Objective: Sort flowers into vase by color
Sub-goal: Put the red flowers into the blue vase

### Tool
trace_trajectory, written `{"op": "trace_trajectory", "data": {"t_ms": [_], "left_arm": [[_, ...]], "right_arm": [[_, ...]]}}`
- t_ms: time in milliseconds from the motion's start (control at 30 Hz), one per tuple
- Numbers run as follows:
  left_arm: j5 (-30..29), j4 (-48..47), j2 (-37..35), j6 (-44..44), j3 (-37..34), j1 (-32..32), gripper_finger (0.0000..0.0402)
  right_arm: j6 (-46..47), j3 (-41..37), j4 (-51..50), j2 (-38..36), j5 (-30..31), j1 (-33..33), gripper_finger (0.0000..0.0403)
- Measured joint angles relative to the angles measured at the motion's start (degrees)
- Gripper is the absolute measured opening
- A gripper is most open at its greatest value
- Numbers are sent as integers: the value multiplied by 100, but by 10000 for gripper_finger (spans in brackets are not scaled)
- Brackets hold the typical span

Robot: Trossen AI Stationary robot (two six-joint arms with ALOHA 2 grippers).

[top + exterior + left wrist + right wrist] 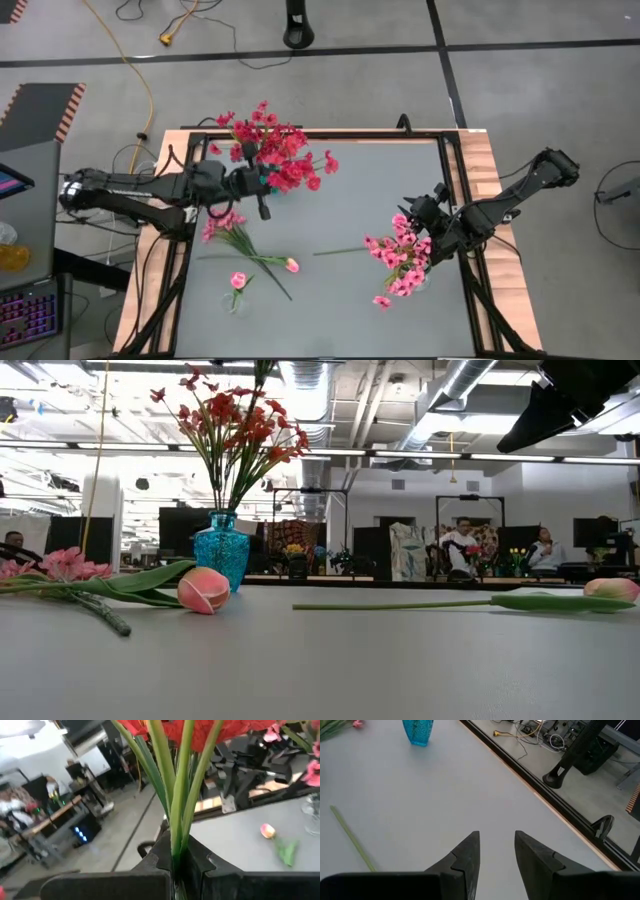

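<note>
Left claw (177,870), clamped on red flowers' (275,150) upright stems, hangs directly over the blue vase (220,550); right claw (496,852) half-open, empty.

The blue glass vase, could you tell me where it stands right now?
In the high view, the blue glass vase stands at the table's far left, beneath the red flowers, beside the shut left gripper.

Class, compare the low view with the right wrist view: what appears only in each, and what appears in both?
Only the low view shows the red flowers standing in the vase, a pink tulip bud lying on the table and people in the room behind. Only the right wrist view shows the table's edge and floor cables. Both show the right hand, the blue vase and a loose green stem.
</note>
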Motion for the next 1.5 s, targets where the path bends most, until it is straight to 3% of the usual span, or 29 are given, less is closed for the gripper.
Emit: {"op": "trace_trajectory", "data": {"t_ms": [167, 500, 800, 1000, 1500], "left_arm": [[392, 897, -113, 390, -575, 413, 0], [276, 1506, -918, 958, -1720, 516, 0], [279, 3325, -1225, 1624, -2895, 514, 0], [281, 3765, -1222, 1819, -3216, 581, 0], [558, 3847, -628, 954, -3219, 1035, 0]], "right_arm": [[0, 0, 2, 0, 4, 0, 148], [-2, 0, -4, -1, 17, -12, 148], [-7, 0, -5, -2, 15, -297, 148], [-7, 0, -4, -2, 13, -550, 148], [-7, 0, -4, -2, -4, -715, 148]]}}
